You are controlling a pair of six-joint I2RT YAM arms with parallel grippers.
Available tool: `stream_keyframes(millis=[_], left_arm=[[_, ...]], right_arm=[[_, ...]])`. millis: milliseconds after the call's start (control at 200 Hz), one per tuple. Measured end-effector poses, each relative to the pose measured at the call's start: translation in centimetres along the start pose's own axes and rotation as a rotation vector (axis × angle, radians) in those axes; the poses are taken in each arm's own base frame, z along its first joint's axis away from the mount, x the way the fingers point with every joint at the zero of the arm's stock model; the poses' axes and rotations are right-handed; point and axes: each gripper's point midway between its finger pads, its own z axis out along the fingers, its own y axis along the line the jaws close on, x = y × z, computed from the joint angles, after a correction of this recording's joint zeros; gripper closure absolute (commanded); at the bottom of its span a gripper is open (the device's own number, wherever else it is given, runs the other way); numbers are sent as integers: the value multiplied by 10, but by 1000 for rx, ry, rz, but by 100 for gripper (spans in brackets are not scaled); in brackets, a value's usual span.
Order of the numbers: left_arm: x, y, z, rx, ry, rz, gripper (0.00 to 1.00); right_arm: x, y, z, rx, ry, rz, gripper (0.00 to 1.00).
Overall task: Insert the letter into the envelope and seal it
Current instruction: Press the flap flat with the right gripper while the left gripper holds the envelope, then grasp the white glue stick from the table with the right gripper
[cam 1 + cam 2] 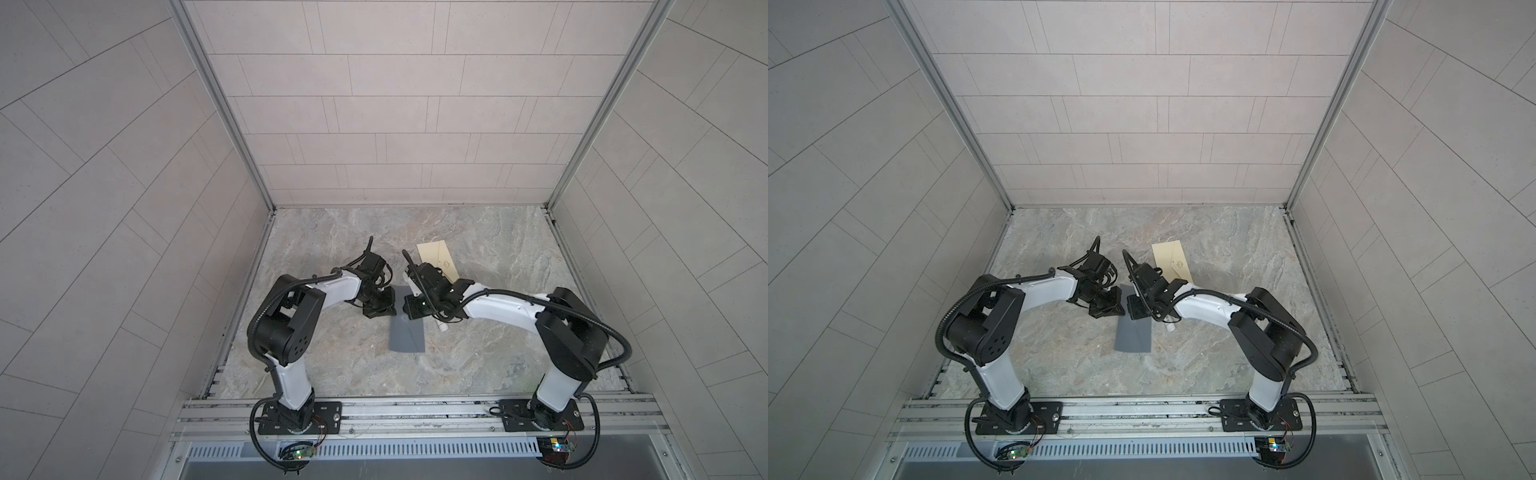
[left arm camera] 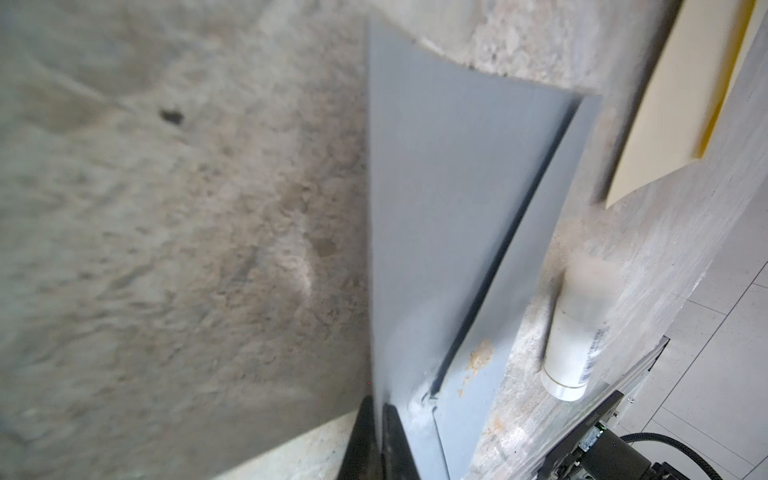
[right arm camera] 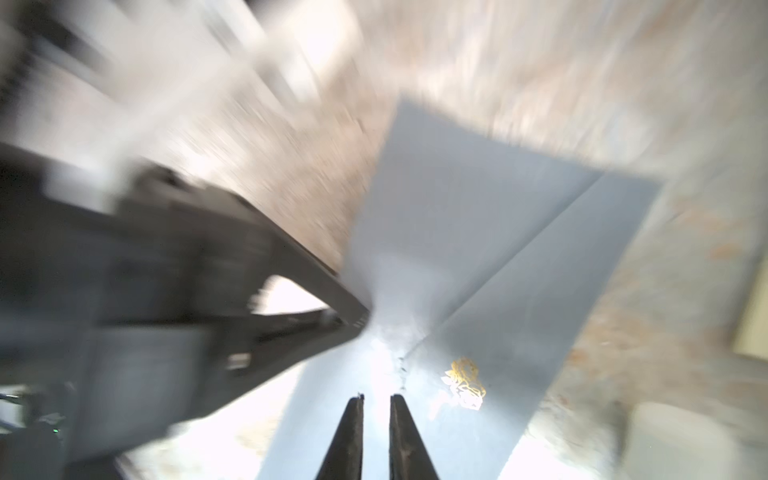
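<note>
Left end effector (image 2: 378, 405): jaws together, apparently clamped on one edge of the grey envelope (image 1: 407, 336), which rises off the desk (image 1: 478, 357) at that point.
Right end effector (image 3: 378, 399): jaws slightly apart, nothing visible between them. The tips sit just over the same end of the envelope, facing the left end effector across it.
Envelope position: under and between both end effectors; the end away from them lies flat on the desk.
Letter (image 1: 436, 257): flat on the desk just beyond the right end effector, outside the envelope, not yet inserted.
White tube (image 2: 577, 332): on the desk beside the envelope, below the right wrist.
Risk 1: a pinch on a single edge may crease or tear the paper if the left end effector pulls.
Risk 2: the pinch may trap both walls together, leaving the pocket shut against the letter.
Risk 3: the end effectors stand close, so a reach by either may cause a collision.
Risk 4: a right-arm sweep toward the letter may knock the tube.
</note>
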Motion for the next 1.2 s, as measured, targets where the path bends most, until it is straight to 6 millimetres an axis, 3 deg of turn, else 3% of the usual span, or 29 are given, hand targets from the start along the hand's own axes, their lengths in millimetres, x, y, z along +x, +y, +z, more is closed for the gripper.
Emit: stream_keyframes(millis=[90, 200, 295, 425, 545, 1051, 1201], left_arm=[[0, 0, 0, 0, 0, 0, 100], [0, 0, 0, 1, 0, 0, 100], [0, 0, 0, 1, 0, 0, 100], [0, 0, 0, 0, 0, 0, 100], [0, 0, 0, 0, 0, 0, 100], [0, 0, 0, 0, 1, 3, 100], [-1, -2, -1, 4, -3, 6, 100]], right_arm=[[-24, 4, -21, -7, -76, 5, 85], [-34, -1, -21, 19, -85, 16, 88], [-23, -9, -3, 41, -22, 25, 89], [9, -23, 27, 74, 110, 44, 89], [30, -29, 40, 86, 187, 54, 89], [30, -19, 47, 52, 198, 53, 89], [28, -19, 37, 56, 168, 45, 76]])
